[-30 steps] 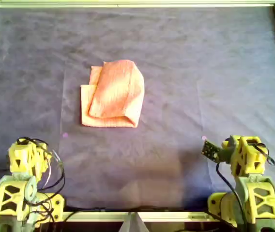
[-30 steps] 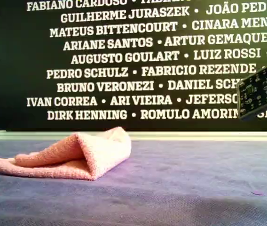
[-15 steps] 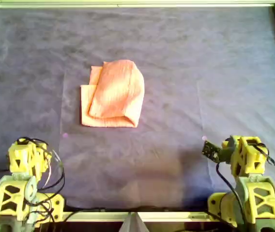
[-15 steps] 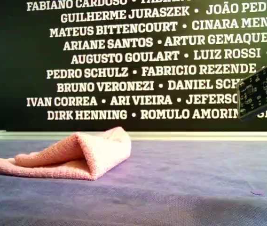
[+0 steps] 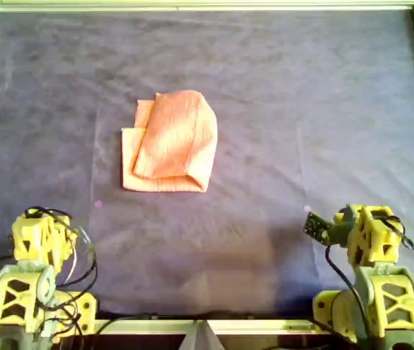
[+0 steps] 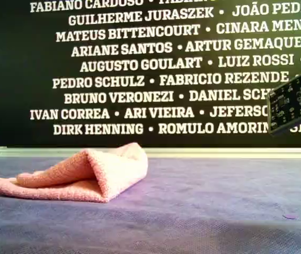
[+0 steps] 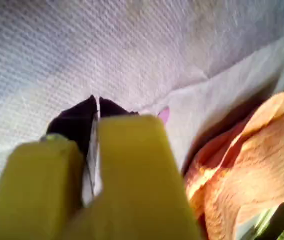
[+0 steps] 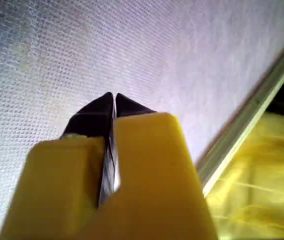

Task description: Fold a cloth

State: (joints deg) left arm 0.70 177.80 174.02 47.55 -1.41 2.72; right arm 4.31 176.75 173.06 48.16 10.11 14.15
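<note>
The thin salmon-pink square of soft, nubbly fabric [image 5: 168,143] lay folded on the large dark purple-blue woven sheet [image 5: 302,109], left of centre in the overhead view, its upper layer bulging into a loose rounded hump with the lower corners showing beneath. Both yellow plastic arms sat well apart from it. The left gripper [image 7: 96,104] and right gripper [image 8: 113,100] each had black fingertips pressed together, holding nothing. The right wrist view showed a metal frame edge [image 8: 247,120].
</note>
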